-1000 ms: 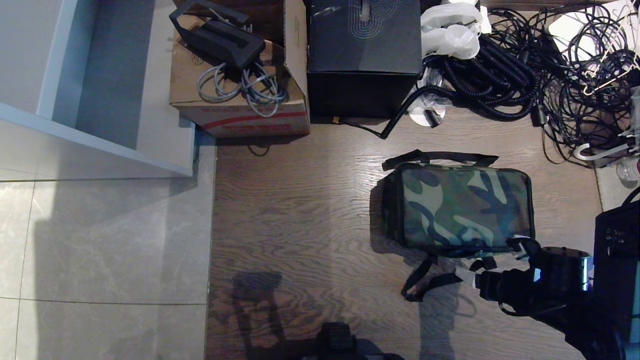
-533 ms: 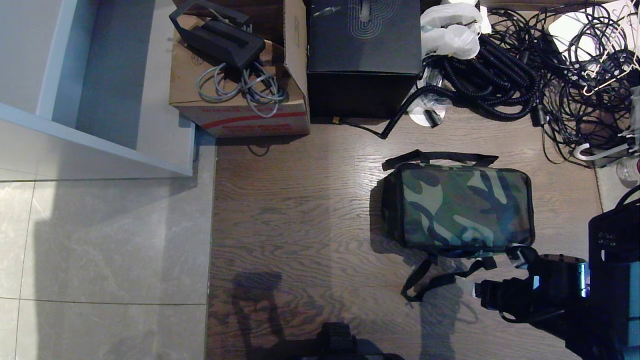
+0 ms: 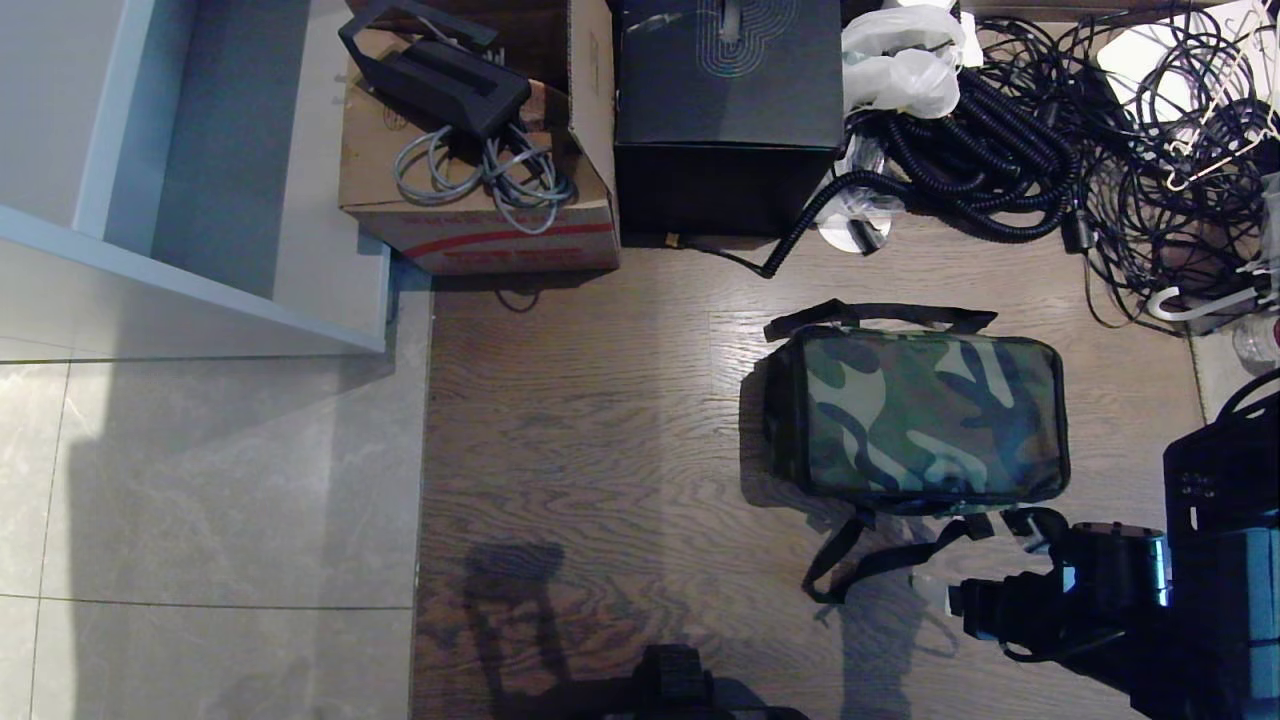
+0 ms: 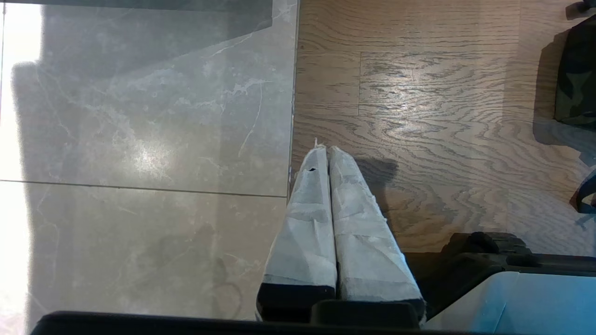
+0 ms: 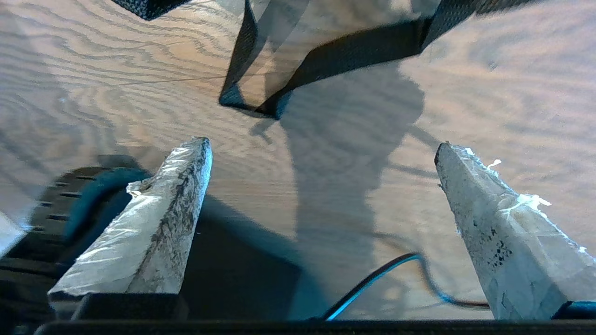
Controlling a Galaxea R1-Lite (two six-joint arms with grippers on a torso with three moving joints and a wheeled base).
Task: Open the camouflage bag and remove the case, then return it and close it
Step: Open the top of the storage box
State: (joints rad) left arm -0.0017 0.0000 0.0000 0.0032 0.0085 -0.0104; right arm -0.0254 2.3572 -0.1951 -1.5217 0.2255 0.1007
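Left gripper parked over bare floor, fingers pressed together, empty. Bag lies lid-down on the wood floor, apparently closed; case not visible. Right gripper has backed off the bag's near edge, jaws wide, empty; likely finishing.

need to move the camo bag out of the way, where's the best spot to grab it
Probably the black strap arching along the far edge of the camouflage bag: it stands free of the flat, closed top, so a claw could close around it from above. The near strap loop also stands up off the wooden floor, and is closer to the open right claw.
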